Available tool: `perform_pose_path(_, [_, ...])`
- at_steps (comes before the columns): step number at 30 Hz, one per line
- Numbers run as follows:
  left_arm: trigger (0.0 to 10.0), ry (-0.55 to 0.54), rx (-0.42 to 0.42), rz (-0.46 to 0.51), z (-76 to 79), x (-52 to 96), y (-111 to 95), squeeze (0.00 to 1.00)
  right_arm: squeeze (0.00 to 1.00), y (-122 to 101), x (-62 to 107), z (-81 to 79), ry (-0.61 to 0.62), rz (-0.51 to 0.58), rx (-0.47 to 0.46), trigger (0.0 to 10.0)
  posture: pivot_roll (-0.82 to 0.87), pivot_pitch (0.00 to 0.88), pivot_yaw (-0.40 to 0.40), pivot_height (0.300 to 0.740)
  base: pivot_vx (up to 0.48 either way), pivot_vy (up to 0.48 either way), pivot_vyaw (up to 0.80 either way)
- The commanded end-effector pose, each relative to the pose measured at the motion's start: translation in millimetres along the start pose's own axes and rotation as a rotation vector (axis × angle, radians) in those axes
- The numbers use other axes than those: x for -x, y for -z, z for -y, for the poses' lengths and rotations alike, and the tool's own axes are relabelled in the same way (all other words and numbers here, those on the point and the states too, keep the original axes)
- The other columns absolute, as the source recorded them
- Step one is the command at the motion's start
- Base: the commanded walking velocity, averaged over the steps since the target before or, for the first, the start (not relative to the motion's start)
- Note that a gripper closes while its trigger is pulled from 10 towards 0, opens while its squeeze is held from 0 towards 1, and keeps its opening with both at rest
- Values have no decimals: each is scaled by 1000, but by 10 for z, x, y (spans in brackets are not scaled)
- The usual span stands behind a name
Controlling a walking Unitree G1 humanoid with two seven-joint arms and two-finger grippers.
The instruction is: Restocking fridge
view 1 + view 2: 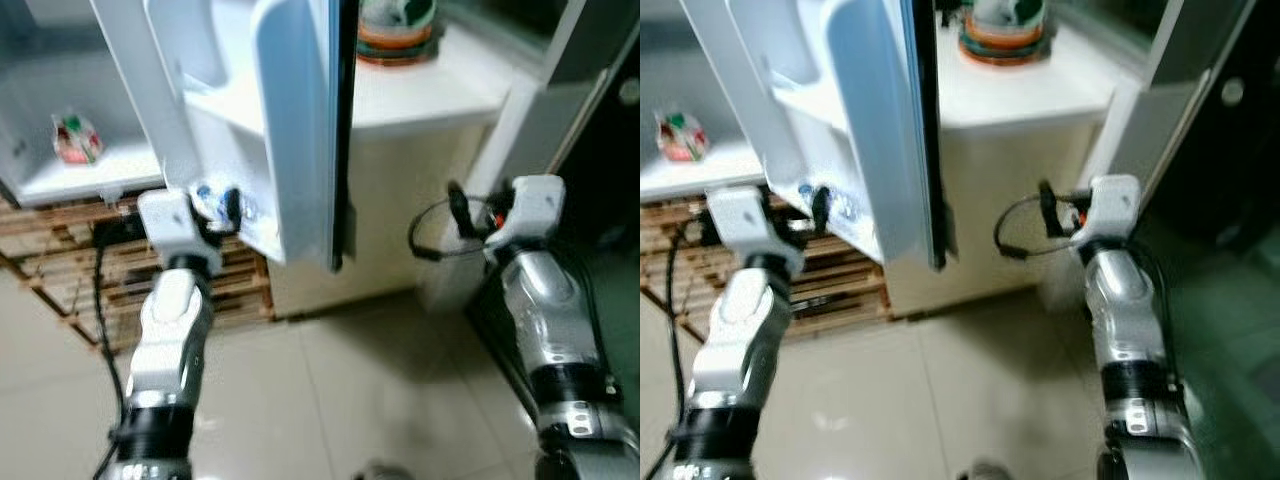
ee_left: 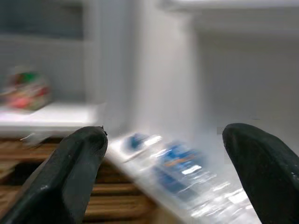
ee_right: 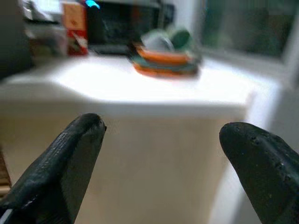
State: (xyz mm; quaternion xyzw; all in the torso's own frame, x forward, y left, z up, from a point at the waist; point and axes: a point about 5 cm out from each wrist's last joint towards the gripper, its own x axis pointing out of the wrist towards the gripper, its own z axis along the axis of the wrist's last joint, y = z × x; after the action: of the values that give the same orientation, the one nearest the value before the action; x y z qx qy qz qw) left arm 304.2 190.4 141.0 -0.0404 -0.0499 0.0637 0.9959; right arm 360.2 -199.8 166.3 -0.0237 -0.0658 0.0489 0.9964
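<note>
You are standing on a pale tiled floor (image 1: pixel 380 400) in a kitchen corner, with an open fridge (image 1: pixel 110 160) on your left and a low white counter (image 1: pixel 430 95) ahead. The fridge door (image 1: pixel 300 130) is swinging out edge-on between your arms, its inner shelves facing your left side. A slatted wooden rack (image 1: pixel 70 265) is sitting under the fridge, and a stack of coloured bowls (image 1: pixel 395 30) is resting on the counter. Inside the fridge, a red and green packet (image 1: pixel 75 138) is lying on the lowest shelf. A water bottle with a blue label is lying in the bottom door shelf, and that is the stock you are dealing with. Your left gripper (image 1: pixel 222 205) is reaching up to that shelf with its fingers spread wide and nothing between them, the bottle just beyond the tips. Your right gripper (image 1: pixel 458 210) is hovering in front of the counter, fingers also wide apart and empty. The risk here, as I judge it, is the door: pushing into the shelf could swing it, so the fingers close on air or knock the bottle out onto the tiles. Blur is also making your aim uncertain.
</note>
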Motion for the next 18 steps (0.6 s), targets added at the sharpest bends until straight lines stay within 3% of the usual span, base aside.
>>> perform_pose_path(1, [10000, -48, -12, -44, -149, 36, 72, 0, 0, 80, -22, -31, -12, -34, 24, 10000, -16, 0, -5, 740, 0, 0, 0])
perform_pose_path(4, [10000, -117, -95, -144, -457, 177, 210, 0, 0, 41, -260, -135, -8, -75, 69, 10000, 73, 0, -20, 740, 0, 0, 0])
perform_pose_path(8, [10000, -133, -138, -243, -623, 369, 346, 0, 0, 34, -346, -282, -24, -89, 81, 10000, 123, 8, -14, 740, 0, 0, 0])
perform_pose_path(10, [10000, -133, -154, -274, -671, 448, 388, 0, 0, 36, -366, -335, -29, -91, 81, 10000, 130, 20, -10, 740, 0, 0, 0])
perform_pose_path(12, [10000, -101, -169, -397, -708, 604, 542, 0, 0, 48, -398, -421, -34, -99, 82, 10000, 139, 43, -4, 740, 0, 0, 0])
perform_pose_path(15, [10000, -7, -194, -517, -637, 752, 711, 0, 0, -1, -459, -620, -55, -85, 31, 10000, 125, 65, 5, 740, 0, 0, 0])
perform_pose_path(18, [10000, -9, -185, -514, -630, 745, 701, 0, 0, -43, -480, -689, -65, -66, -3, 10000, 110, 62, 8, 740, 0, 0, 0])
